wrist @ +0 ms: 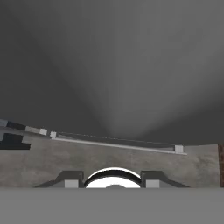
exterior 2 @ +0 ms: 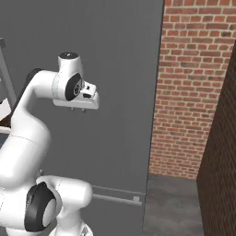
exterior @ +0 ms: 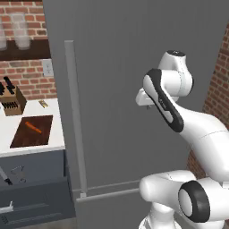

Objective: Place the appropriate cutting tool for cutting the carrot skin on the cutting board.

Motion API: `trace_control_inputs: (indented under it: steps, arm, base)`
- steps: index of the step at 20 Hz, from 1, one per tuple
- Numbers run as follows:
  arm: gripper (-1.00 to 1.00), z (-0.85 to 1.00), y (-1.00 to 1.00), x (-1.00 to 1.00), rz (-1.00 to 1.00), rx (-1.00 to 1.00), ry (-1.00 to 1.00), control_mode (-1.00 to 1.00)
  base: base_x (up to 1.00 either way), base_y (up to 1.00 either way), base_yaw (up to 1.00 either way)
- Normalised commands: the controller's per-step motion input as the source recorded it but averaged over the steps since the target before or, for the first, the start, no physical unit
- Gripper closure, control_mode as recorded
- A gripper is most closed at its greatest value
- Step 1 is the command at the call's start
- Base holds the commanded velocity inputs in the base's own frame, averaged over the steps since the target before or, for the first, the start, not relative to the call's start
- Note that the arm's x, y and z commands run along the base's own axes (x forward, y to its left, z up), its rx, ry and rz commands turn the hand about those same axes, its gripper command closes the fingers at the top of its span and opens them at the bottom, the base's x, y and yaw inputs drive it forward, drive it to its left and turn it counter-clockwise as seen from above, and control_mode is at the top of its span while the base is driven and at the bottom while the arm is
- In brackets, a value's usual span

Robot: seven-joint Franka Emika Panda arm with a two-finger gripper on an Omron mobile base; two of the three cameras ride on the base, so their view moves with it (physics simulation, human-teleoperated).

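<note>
Grey steel glints from the open drawer [exterior: 31, 197] at 8 o'clock in the left base view. A slim utensil lying aslant there looks to be the cutting tool [exterior: 5, 175], though it is too small to identify for certain. Above it, at 9 o'clock, a tan knife block [exterior: 11, 102] stands on the white counter [exterior: 53, 120]. At 5 o'clock from the block lies the cutting board [exterior: 27, 136], with the carrot [exterior: 33, 127] resting on it.

Further right, the tall grey refrigerator [exterior: 112, 67] faces the arm. The gripper [exterior 2: 77, 109] hangs in front of its door, well apart from the drawer, with its fingertips [wrist: 72, 180] spread and nothing between them. A brick wall [exterior 2: 193, 83] closes the scene at 3 o'clock.

The tool is probably light, rigid and slick. A pinch across the middle of its handle, square to its length, should stop it from swivelling. Because it lies low in the drawer, it calls for a steep approach from above.
</note>
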Motion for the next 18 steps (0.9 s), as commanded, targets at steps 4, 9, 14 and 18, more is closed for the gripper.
trace_control_inputs:
  steps: [4, 9, 14, 18]
  arm:
    - [-1.0, 0.0, 0.0, 0.0, 0.0, 0.0, 0.0, 1.0]
    - [-1.0, 0.0, 0.0, 0.0, 0.0, 0.0, 0.0, 1.0]
    - [-1.0, 0.0, 0.0, 0.0, 0.0, 0.0, 0.0, 1.0]
    - [-1.0, 0.0, 0.0, 0.0, 0.0, 0.0, 0.0, 1.0]
  base:
    - [-0.06, 0.04, 0.0]
    - [-0.96, 0.45, -0.03]
    - [-1.0, 0.75, -0.08]
    - [-1.0, 1.0, -0.17]
